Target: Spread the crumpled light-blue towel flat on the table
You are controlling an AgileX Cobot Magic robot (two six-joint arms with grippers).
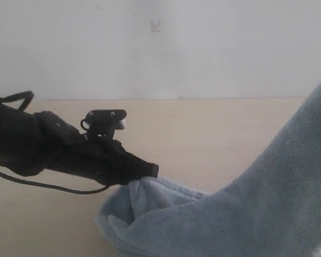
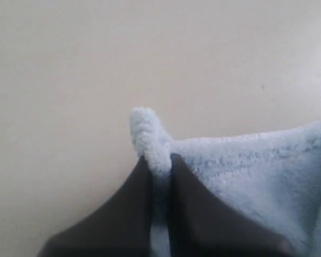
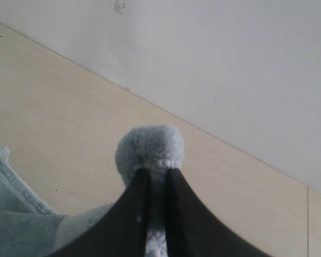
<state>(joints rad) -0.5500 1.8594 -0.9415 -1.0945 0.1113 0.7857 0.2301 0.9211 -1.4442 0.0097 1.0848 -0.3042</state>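
Note:
The pale-blue fluffy towel point(image 1: 246, 214) fills the lower right of the exterior view, rising steeply toward the right edge above the beige table point(image 1: 203, 134). My left gripper point(image 1: 152, 172) is shut on a towel edge at lower centre. In the left wrist view my left gripper point(image 2: 160, 159) pinches a fold of the towel point(image 2: 257, 166), a tuft poking past the tips. In the right wrist view my right gripper point(image 3: 157, 172) is shut on another bunched part of the towel point(image 3: 150, 147), held above the table point(image 3: 53, 118). The right gripper itself is outside the exterior view.
A plain white wall point(image 1: 160, 48) meets the table along its far edge. The left arm's black body and cable point(image 1: 43, 184) hang over the table's left side. Bare table surface lies behind the towel and to the left.

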